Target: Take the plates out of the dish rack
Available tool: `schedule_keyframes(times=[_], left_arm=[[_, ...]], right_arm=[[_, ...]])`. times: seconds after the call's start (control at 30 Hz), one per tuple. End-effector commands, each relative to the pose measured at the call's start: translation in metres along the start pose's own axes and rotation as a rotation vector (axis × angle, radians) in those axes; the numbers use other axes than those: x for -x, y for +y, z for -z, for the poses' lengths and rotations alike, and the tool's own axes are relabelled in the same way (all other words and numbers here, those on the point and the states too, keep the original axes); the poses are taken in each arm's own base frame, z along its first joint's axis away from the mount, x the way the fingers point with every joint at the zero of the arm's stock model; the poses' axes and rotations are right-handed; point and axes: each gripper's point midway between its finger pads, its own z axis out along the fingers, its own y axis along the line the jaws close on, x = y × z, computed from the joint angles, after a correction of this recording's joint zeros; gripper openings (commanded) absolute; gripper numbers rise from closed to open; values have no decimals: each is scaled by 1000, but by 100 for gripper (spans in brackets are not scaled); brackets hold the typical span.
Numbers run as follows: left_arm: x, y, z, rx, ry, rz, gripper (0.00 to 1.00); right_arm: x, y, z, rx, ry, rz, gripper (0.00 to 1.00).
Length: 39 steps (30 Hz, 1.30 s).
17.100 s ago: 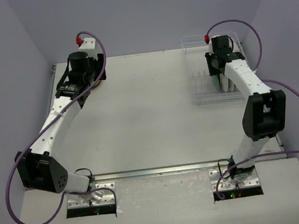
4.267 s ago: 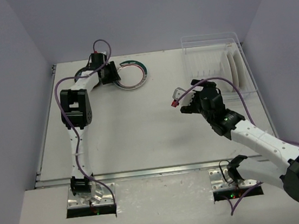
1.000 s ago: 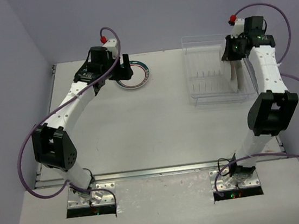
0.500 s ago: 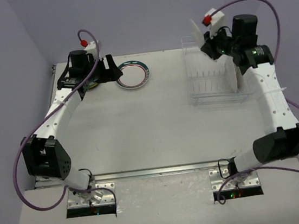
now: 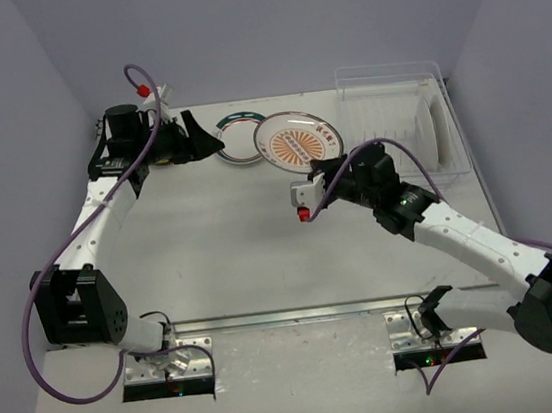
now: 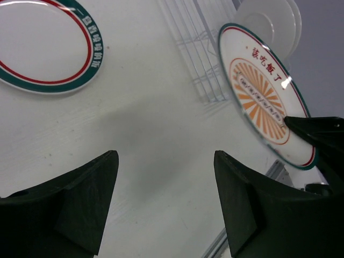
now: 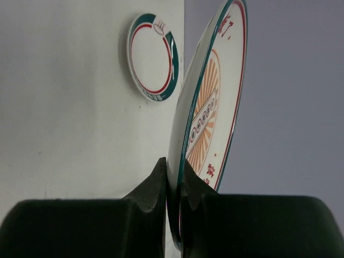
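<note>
The right gripper pinches only the rim of the sunburst plate, tilted over the worktop between the dish rack and the flat green-rimmed plate, so it could pivot loose and clip that plate, while the left gripper hangs open nearby.

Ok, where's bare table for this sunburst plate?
The wide middle of the table, nearer than the green-rimmed plate and left of the dish rack. The far edge is crowded: that plate, the open left hand, the rack.
</note>
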Motion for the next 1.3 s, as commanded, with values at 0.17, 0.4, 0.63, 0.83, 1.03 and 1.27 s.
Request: schedule_keyframes(times=[0.17,0.4,0.63,0.83,1.03,1.27], left_arm=[[-11,-30,7,-163,19,-54,67],[-33,-42,-7,-182,76,-82,62],[-60,-62,-19,-251,169,-112,47],[-72,-63,-25,-312,225,-47,16],[-67,-61,-30,-327,229,-25,0],[-23,-12,-47,-192,135,25,0]], right_arm=[[67,-30,11,-318,-157,495,0],[76,-20,5,-320,-170,512,0],[78,-19,3,-349,-177,536,0],[75,-28,0,-423,-137,570,0],[64,-24,-2,-412,-97,549,22],[17,-18,-2,-378,77,410,98]])
